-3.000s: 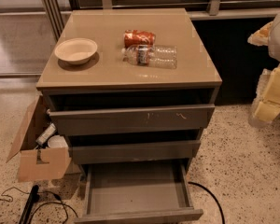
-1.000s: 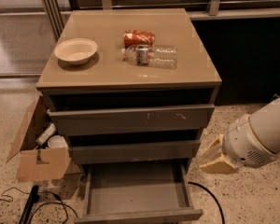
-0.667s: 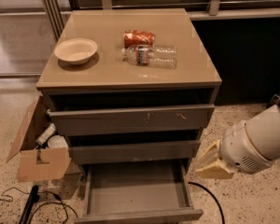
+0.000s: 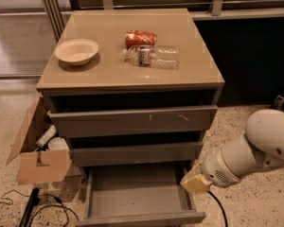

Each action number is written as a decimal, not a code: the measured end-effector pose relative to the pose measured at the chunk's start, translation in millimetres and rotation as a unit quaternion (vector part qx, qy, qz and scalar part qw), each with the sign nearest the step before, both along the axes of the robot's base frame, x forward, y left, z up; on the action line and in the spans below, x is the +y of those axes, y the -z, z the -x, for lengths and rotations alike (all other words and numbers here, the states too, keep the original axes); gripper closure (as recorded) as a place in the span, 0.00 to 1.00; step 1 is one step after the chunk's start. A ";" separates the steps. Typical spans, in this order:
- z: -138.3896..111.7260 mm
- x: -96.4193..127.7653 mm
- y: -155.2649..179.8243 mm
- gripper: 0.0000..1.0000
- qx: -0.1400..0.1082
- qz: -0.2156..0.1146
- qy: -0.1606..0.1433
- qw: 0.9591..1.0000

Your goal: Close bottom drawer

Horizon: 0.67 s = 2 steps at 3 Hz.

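The bottom drawer (image 4: pixel 141 218) of the grey-brown cabinet (image 4: pixel 132 77) is pulled far out toward me. Its shallow grey tray (image 4: pixel 136 187) is bare inside. Its plain front runs along the bottom edge of the view. My gripper (image 4: pixel 195 182), the tan end of the white arm (image 4: pixel 255 148), hangs at the drawer's right side wall, next to the cabinet's lower right corner. I cannot tell whether it touches the drawer. The two drawers above, one scratched (image 4: pixel 132 121) and one plain (image 4: pixel 135 153), stick out only slightly.
On the cabinet top lie a white bowl (image 4: pixel 76 51), a red can (image 4: pixel 141 38) and a clear plastic bottle (image 4: pixel 154 56). An open cardboard box (image 4: pixel 38 152) with items stands at the cabinet's left. Black cables (image 4: pixel 42 205) trail on the speckled floor.
My arm has swung in from the right and lowered. The gripper has moved left to the open bottom drawer's right side. The drawer has not moved.
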<state>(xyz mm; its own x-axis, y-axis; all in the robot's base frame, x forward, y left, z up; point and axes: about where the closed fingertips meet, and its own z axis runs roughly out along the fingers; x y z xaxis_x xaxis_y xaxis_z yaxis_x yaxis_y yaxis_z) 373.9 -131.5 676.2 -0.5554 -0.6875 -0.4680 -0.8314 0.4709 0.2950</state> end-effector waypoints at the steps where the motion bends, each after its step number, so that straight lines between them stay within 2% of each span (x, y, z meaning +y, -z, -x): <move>1: -14.8 4.0 48.8 1.00 0.000 -0.040 0.024 0.999; 2: -30.8 -2.6 85.3 1.00 -0.012 -0.086 0.019 0.996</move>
<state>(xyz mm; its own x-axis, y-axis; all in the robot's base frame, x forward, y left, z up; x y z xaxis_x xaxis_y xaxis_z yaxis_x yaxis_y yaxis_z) 404.7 -134.2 590.9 -0.5660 -0.5755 -0.5903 -0.8223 0.4458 0.3537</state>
